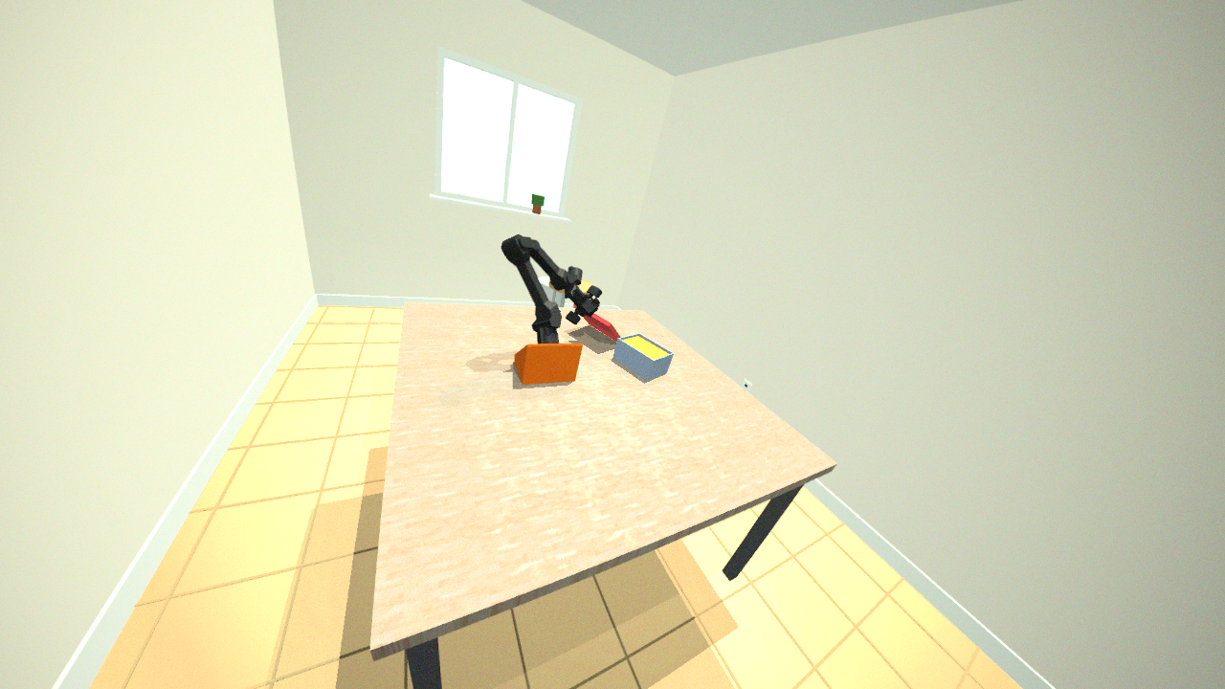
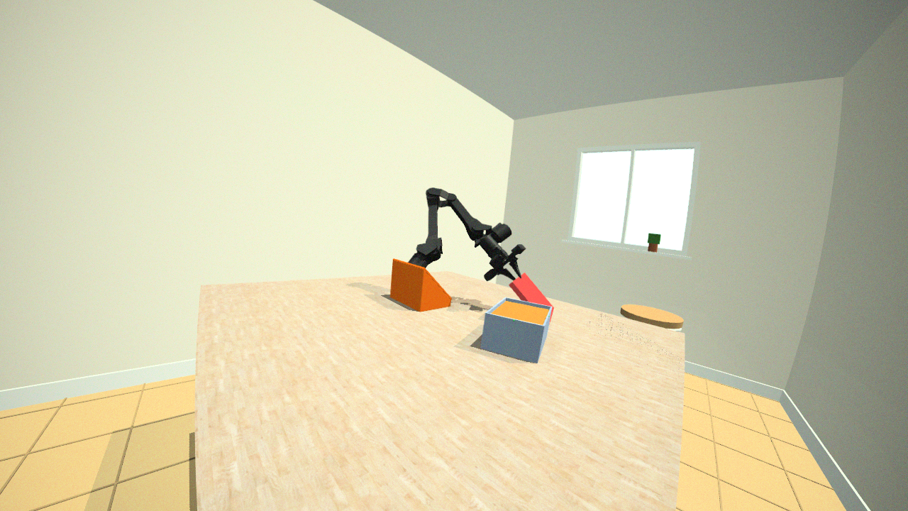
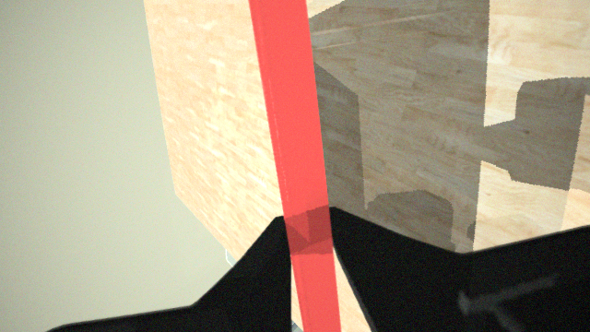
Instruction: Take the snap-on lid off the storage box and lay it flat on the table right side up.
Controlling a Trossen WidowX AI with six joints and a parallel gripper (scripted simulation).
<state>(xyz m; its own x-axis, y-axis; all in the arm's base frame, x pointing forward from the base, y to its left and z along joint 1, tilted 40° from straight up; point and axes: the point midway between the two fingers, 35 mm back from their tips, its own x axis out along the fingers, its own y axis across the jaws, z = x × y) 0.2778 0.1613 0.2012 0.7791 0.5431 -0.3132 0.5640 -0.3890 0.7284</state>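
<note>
Red lid (image 1: 601, 325) (image 2: 530, 292) (image 3: 297, 138) pinched in nearly closed gripper (image 1: 590, 313) (image 2: 519, 277) (image 3: 305, 220), sloping down and outward from fingertips (steep, not flat), beyond blue box (image 1: 642, 363) (image 2: 513, 338) in exterior view; probably needs levelling before release.

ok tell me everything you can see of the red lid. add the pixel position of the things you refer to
The red lid (image 1: 602, 325) (image 2: 530, 291) (image 3: 295, 115) is a flat, plain slab with straight edges, plastic by its look. It is off the box (image 1: 644, 364) (image 2: 513, 338), steeply tilted, its upper edge pinched between the fingers of the gripper (image 1: 590, 310) (image 2: 518, 277) (image 3: 308, 226). Whether its lower end touches the table or box is unclear.
</note>
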